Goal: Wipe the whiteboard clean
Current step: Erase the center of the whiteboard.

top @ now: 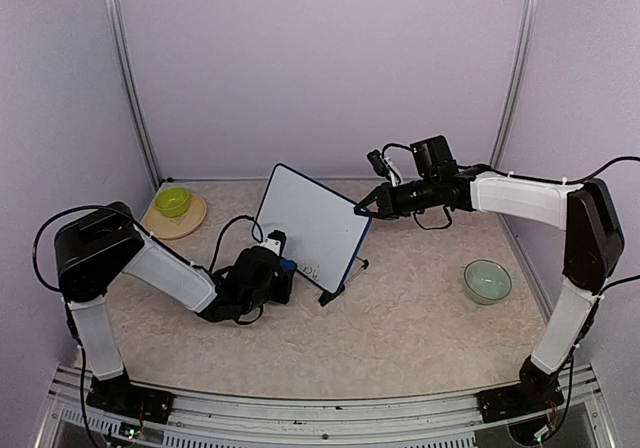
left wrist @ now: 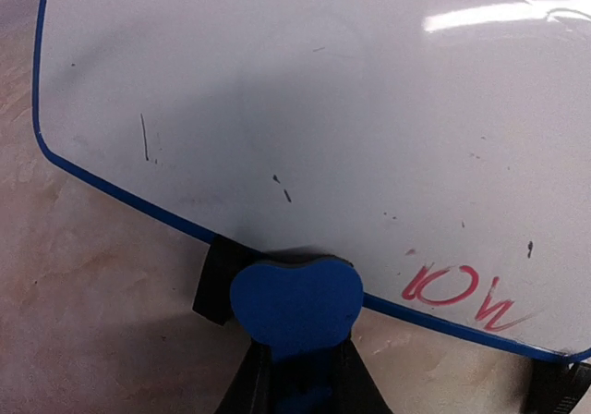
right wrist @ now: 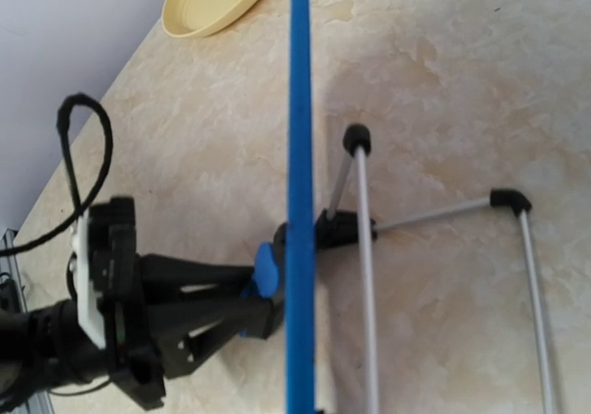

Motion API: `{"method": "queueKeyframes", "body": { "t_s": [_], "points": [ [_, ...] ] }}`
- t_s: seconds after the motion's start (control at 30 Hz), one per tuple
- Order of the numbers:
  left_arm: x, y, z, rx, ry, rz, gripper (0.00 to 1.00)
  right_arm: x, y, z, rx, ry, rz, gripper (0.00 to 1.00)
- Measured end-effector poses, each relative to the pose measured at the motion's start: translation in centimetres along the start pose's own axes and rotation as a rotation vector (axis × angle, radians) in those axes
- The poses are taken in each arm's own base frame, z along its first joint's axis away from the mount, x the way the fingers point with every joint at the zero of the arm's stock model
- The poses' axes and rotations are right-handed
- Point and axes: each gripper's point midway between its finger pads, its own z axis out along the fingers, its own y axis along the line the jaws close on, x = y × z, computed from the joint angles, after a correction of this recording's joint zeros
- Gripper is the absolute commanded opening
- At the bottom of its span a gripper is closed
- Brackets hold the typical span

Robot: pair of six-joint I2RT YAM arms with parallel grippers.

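Observation:
The whiteboard stands tilted on its fold-out legs mid-table. Its face is mostly wiped, with faint dark specks and red marker writing near the bottom edge. My left gripper is shut on a blue eraser, which presses against the board's lower edge beside a black leg clip. The eraser also shows in the right wrist view. My right gripper grips the board's top right corner. The right wrist view looks down the blue frame edge.
A yellow plate with a green bowl sits at the back left. A pale green bowl sits on the right. The left arm's cable loops over the table. Purple walls enclose the table.

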Motion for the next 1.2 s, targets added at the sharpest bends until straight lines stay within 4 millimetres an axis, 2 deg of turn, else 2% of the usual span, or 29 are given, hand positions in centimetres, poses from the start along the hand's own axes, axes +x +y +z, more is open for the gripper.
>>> {"method": "queueKeyframes", "body": {
  "t_s": [0.13, 0.4, 0.7, 0.87, 1.2],
  "points": [
    [-0.4, 0.7, 0.3, -0.020, 0.010, -0.003, 0.09, 0.0, 0.0, 0.0, 0.000, 0.000, 0.000, 0.00],
    [-2.0, 0.0, 0.8, -0.017, 0.012, -0.002, 0.09, -0.1, -0.1, -0.1, 0.005, -0.005, 0.007, 0.00],
    [-1.2, -0.4, 0.7, 0.010, 0.048, 0.008, 0.09, -0.2, -0.2, -0.1, 0.005, -0.006, 0.007, 0.00],
    [0.0, -0.2, 0.5, 0.010, 0.100, 0.025, 0.09, -0.1, -0.1, -0.1, 0.004, -0.005, 0.007, 0.00],
    [0.0, -0.3, 0.6, 0.003, 0.128, 0.042, 0.09, -0.2, -0.1, 0.0, 0.002, -0.005, 0.008, 0.00]
  ]
}}
